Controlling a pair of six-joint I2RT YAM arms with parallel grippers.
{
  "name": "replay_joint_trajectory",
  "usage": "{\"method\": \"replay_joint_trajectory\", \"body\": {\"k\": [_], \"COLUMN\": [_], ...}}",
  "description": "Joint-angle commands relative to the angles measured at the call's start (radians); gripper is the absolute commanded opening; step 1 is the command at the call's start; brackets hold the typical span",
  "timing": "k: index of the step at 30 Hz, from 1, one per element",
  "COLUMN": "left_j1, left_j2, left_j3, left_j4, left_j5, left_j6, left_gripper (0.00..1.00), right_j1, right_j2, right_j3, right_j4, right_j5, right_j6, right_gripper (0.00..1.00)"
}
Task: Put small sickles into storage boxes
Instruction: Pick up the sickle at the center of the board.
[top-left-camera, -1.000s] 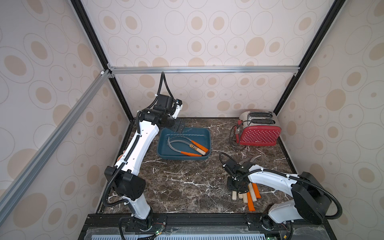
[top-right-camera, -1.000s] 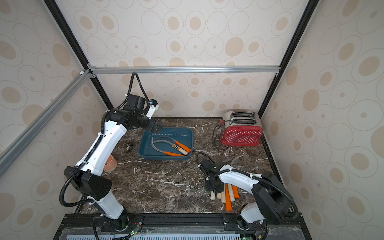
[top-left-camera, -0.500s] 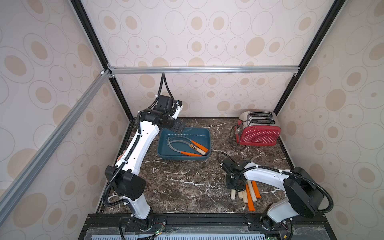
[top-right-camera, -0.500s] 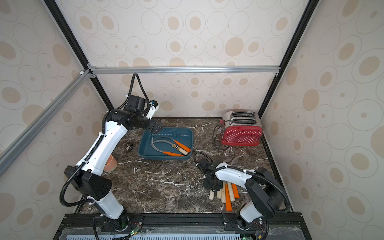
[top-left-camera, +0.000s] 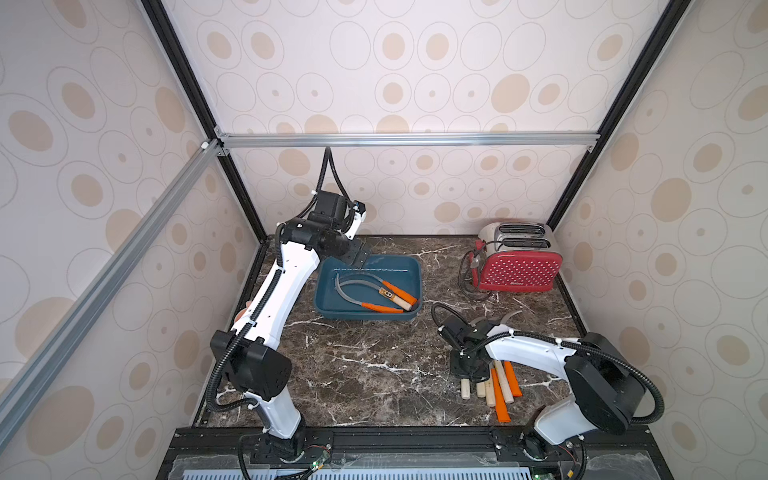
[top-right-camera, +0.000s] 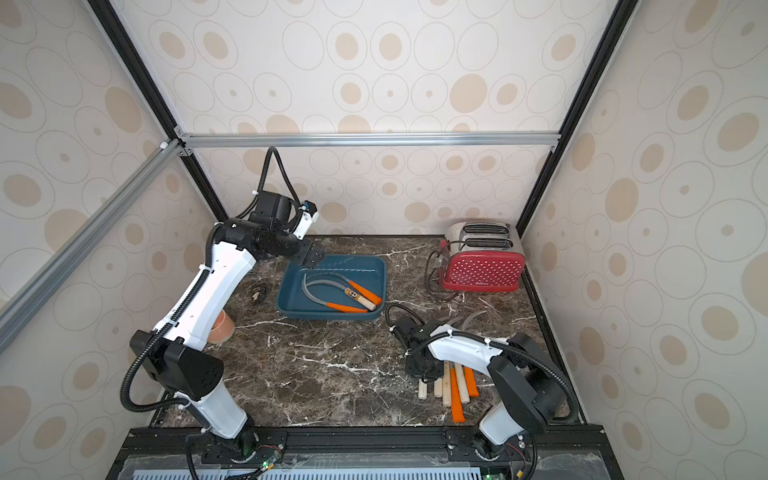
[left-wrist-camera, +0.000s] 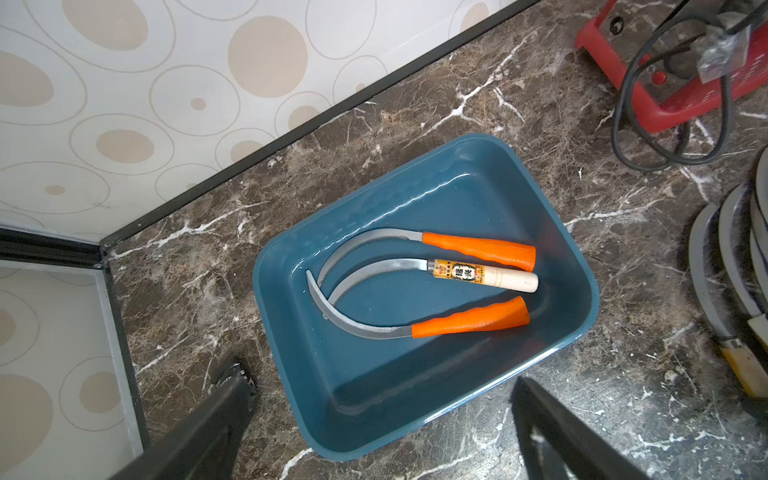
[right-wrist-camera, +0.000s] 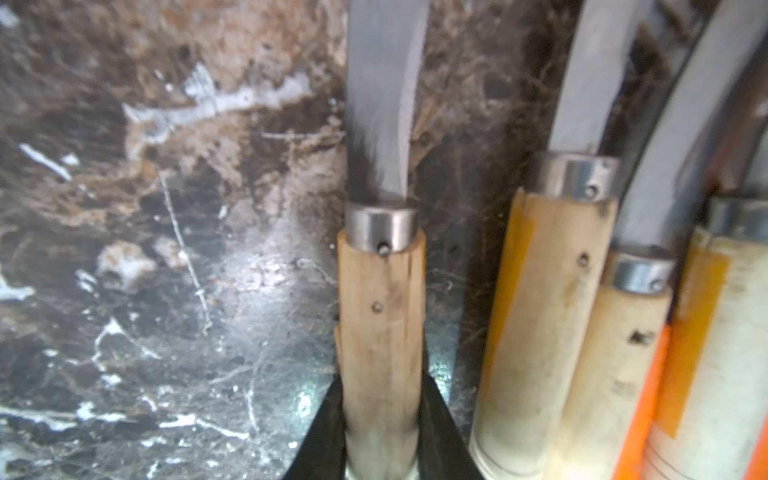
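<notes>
Tabletop (top-left-camera: 365, 374): dark veined marble. Read the clock directions from its centre in both top views, with 12 at the back wall.
Toaster (top-left-camera: 517, 272): red and dotted, standing at 2 o'clock against the back edge.
Storage box (top-left-camera: 332, 297): a teal tray at 11 o'clock, well apart from the toaster.
Loose sickles (top-left-camera: 498, 399): a row at 4 o'clock, handles side by side pointing to 6 o'clock, blades to 12.
Sickles in the box (left-wrist-camera: 486, 276): you can count three, two orange-handled with one of pale wood between them, their blades curving together.
Left gripper (left-wrist-camera: 380, 380): your left pincer hangs over the box's 11 o'clock corner, fingers spread wide, holding nothing.
Right gripper (right-wrist-camera: 384, 436): your right pincer is clamped tight on the handle at the row's 9 o'clock end.
Held sickle (right-wrist-camera: 382, 311): pale wood handle with a steel collar, near its neighbours but apart from them. You cannot tell whether it has left the marble.
</notes>
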Motion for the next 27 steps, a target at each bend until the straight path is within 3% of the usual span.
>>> {"method": "replay_joint_trajectory", "body": {"k": [1, 4, 14, 22, 27], "left_j1": [0.006, 0.006, 0.008, 0.022, 0.071], "left_j2": [-0.001, -0.002, -0.006, 0.001, 0.008], "left_j3": [0.006, 0.008, -0.023, -0.021, -0.014], "left_j4": [0.008, 0.012, 0.026, 0.029, 0.012], "left_j5": [-0.009, -0.001, -0.006, -0.024, 0.030], "left_j6": [0.043, 0.045, 0.024, -0.012, -0.073], "left_gripper": [0.99, 0.99, 0.99, 0.99, 0.99], "right_j1": [0.009, 0.021, 0.055, 0.099, 0.106], "right_j2": [0.008, -0.035, -0.193, -0.231, -0.232], "right_j3": [-0.019, -0.019, 0.012, 0.103, 0.193], "right_j4": [0.026, 0.034, -0.023, -0.084, -0.097], "right_j5": [0.059, 0.062, 0.063, 0.100, 0.105], "right_j6": [0.014, 0.003, -0.043, -0.104, -0.171], "right_gripper": [0.10, 0.00, 0.00, 0.00, 0.00]}}
